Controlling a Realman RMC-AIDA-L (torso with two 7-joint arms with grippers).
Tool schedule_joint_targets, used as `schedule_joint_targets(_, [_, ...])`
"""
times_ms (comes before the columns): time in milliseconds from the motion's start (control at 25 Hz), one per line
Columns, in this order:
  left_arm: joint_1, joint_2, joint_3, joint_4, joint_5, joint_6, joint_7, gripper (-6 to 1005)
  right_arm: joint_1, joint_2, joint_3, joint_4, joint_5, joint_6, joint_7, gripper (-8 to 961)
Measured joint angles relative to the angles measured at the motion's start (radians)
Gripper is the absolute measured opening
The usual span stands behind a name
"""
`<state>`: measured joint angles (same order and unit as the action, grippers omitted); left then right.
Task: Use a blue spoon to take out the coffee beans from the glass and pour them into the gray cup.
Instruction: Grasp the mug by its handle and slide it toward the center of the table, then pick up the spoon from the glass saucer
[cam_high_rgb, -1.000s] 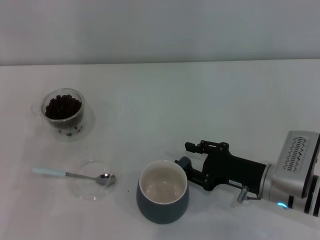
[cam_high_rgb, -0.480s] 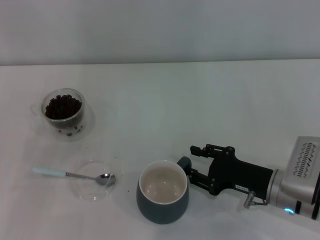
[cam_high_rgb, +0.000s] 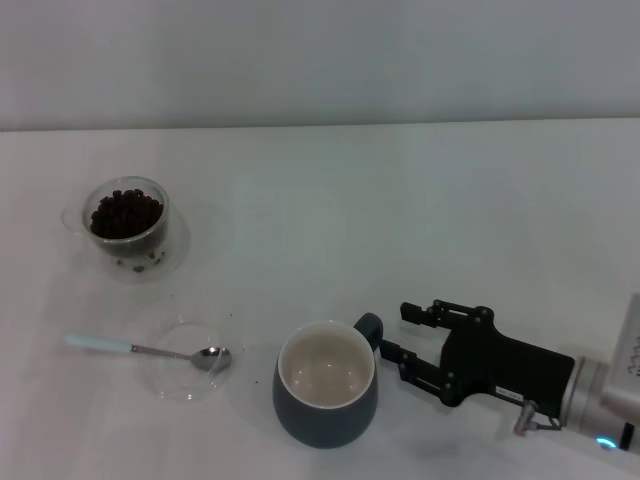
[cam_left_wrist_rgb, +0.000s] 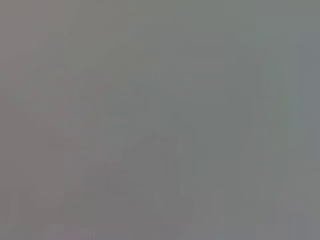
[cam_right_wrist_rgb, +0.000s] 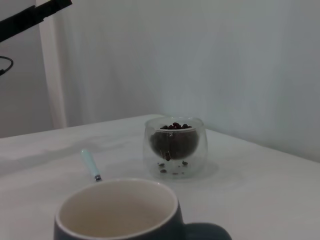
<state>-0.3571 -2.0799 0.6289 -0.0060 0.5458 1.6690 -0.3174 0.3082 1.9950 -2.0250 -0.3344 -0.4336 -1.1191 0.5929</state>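
Head view: a white table (cam_high_rgb: 420, 200) runs back to a pale wall. The glass (cam_high_rgb: 126, 222) with the coffee beans (cam_high_rgb: 125, 212) stands at far left. Nearer, the blue spoon (cam_high_rgb: 140, 349) lies with its bowl over a shallow clear dish (cam_high_rgb: 186, 362). The gray cup (cam_high_rgb: 326, 396), with no beans in it, stands near centre. The right gripper (cam_high_rgb: 402, 332) sits just beside the cup's handle, fingers spread, holding nothing.

Left wrist view: uniform gray only.

Right wrist view: cup rim (cam_right_wrist_rgb: 117, 205) closest, spoon handle (cam_right_wrist_rgb: 90, 164) and glass (cam_right_wrist_rgb: 174, 147) beyond.
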Motion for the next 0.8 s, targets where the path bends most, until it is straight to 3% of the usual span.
schedule_joint_targets(400, [0.009,-0.001,0.0,-0.009,0.003,0.0,0.001,890,-0.041,-0.034,0.059,0.07,0.002,-0.116,-0.007,546])
schedule_joint_targets(800, [0.072,-0.005,0.008,-0.012,0.076,0.008,-0.022,890,-0.086,-0.064,0.318,0.167,0.004,-0.308,-0.054,547])
